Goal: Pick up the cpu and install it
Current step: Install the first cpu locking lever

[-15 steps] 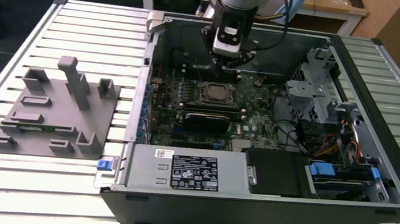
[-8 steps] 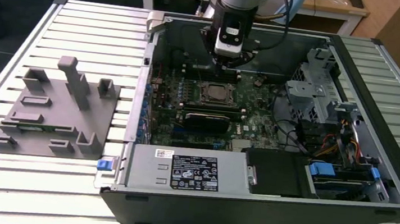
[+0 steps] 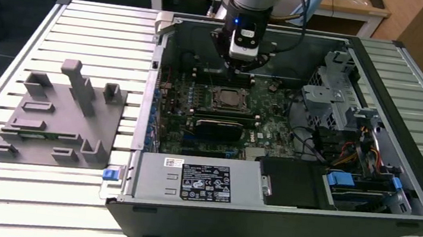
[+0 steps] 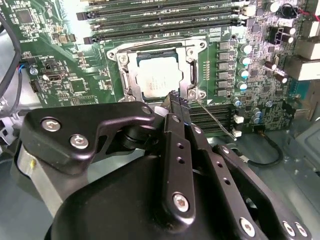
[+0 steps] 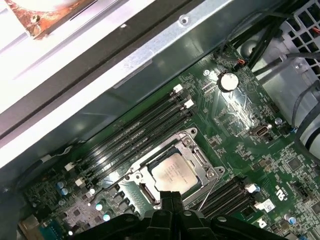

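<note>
Closest thing to the lens is the claw (image 4: 176,97). Its two black fingers are pressed together with nothing between them, so it's empty. In both wrist views the tips (image 5: 171,196) hang just over one edge of the socket frame (image 4: 122,75). I can't tell if they actually touch it.

The cpu (image 4: 159,77) lies flat inside the socket frame, pale metal top facing up, and it looks square to the rim. So by the look of it the chip is seated. A thin wire lever (image 4: 212,116) runs out from one corner of the socket frame, and I can't say whether it's latched.

The memory slots (image 4: 165,20) run in long rows right beside the socket frame, on two opposite sides of it. In the exterior view the grey tray (image 3: 60,119) sits on the slatted desk (image 3: 95,21), well apart from the socket frame and outside the computer case (image 3: 262,232).

My guess on handling: the chip is light, thin and totally stiff, so no flex to worry about. The metal lid looks slick, so pinching it top and bottom is a bad idea. The underside contacts and the socket pins are the fragile bits. I'd take it by two opposite side edges, keep it level, and never drag it across the socket frame.
</note>
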Motion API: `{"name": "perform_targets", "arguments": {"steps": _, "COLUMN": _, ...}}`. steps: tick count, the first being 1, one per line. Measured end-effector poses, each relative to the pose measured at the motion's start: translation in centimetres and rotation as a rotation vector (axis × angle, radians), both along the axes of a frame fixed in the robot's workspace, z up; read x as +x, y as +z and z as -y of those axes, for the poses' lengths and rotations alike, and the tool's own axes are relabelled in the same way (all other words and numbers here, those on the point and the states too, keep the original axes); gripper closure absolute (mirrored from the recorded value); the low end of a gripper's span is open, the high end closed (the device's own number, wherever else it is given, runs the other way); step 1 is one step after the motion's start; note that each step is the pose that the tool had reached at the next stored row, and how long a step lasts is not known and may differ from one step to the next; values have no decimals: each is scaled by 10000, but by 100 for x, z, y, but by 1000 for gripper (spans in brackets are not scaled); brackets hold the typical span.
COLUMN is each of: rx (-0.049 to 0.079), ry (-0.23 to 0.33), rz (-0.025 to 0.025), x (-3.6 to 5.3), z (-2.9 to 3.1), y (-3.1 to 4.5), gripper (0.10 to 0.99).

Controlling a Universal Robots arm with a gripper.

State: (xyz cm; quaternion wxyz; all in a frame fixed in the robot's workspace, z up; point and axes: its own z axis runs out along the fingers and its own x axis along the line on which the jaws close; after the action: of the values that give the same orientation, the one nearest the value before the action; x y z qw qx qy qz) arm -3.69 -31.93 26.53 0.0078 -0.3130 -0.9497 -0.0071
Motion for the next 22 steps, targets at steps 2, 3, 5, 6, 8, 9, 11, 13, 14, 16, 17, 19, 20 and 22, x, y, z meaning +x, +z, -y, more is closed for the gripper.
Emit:
{"name": "perform_targets", "arguments": {"steps": 2, "rx": 0, "ry": 111, "rz": 1, "x": 0, "z": 0, "y": 0, "gripper": 969}}
{"name": "perform_targets", "arguments": {"steps": 3, "rx": 0, "ry": 167, "rz": 0, "x": 0, "z": 0, "y": 0, "gripper": 969}}
{"name": "perform_targets", "arguments": {"steps": 5, "rx": 0, "ry": 283, "rz": 0, "x": 0, "z": 0, "y": 0, "gripper": 969}}
{"name": "perform_targets", "arguments": {"steps": 6, "rx": 0, "ry": 341, "rz": 0, "x": 0, "z": 0, "y": 0, "gripper": 969}}
{"name": "perform_targets", "arguments": {"steps": 8, "rx": 0, "ry": 467, "rz": 0, "x": 0, "z": 0, "y": 0, "gripper": 969}}
{"name": "perform_targets", "arguments": {"steps": 9, "rx": 0, "ry": 528, "rz": 0, "x": 0, "z": 0, "y": 0, "gripper": 969}}
{"name": "perform_targets", "arguments": {"steps": 11, "rx": 0, "ry": 653, "rz": 1, "x": 0, "z": 0, "y": 0, "gripper": 969}}
{"name": "perform_targets", "arguments": {"steps": 13, "rx": -1, "ry": 777, "rz": 0, "x": 0, "z": 0, "y": 0, "gripper": 969}}
{"name": "perform_targets", "arguments": {"steps": 14, "rx": 0, "ry": 834, "rz": 0, "x": 0, "z": 0, "y": 0, "gripper": 969}}
{"name": "perform_targets", "arguments": {"steps": 16, "rx": 0, "ry": 939, "rz": 1, "x": 0, "z": 0, "y": 0, "gripper": 969}}
{"name": "perform_targets", "arguments": {"steps": 17, "rx": 0, "ry": 1000, "rz": 0, "x": 0, "z": 0, "y": 0, "gripper": 969}}
{"name": "perform_targets", "arguments": {"steps": 19, "rx": 0, "ry": 1139, "rz": 1, "x": 0, "z": 0, "y": 0, "gripper": 969}}
{"name": "perform_targets", "arguments": {"steps": 20, "rx": 0, "ry": 1217, "rz": 0, "x": 0, "z": 0, "y": 0, "gripper": 969}}
{"name": "perform_targets", "arguments": {"steps": 22, "rx": 0, "ry": 1376, "rz": 0, "x": 0, "z": 0, "y": 0, "gripper": 969}}
